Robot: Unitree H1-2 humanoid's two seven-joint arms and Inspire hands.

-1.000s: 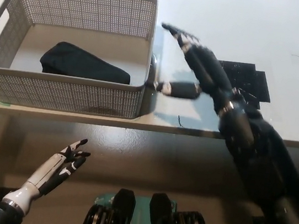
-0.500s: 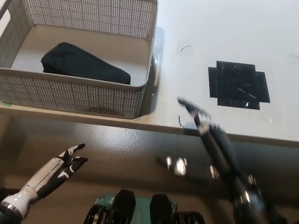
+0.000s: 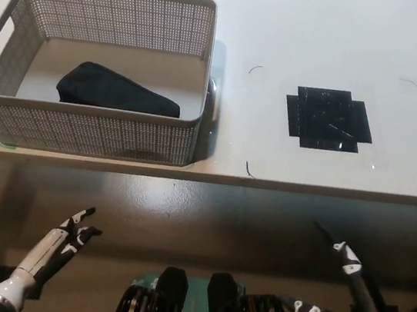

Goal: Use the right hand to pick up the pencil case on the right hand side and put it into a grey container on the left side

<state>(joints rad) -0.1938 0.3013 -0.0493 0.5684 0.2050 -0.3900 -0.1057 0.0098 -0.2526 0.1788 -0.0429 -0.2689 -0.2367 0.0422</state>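
Observation:
The black pencil case (image 3: 117, 90) lies inside the grey mesh container (image 3: 87, 131) at the table's left. My black right hand (image 3: 348, 296) hangs open below the table's front edge at the lower right, holding nothing. My white left hand (image 3: 61, 240) rests open at the lower left, also under the table edge, far from the container.
A black cross-shaped tape mark (image 3: 328, 119) sits on the white table (image 3: 304, 30) to the right of the container. A few thin dark scraps lie around it. The table's front edge (image 3: 267, 184) runs across the middle of the picture.
My right arm has drawn back from beside the container, over the front edge, and down below the table. The left hand has sunk slightly. The pencil case stays in the container.

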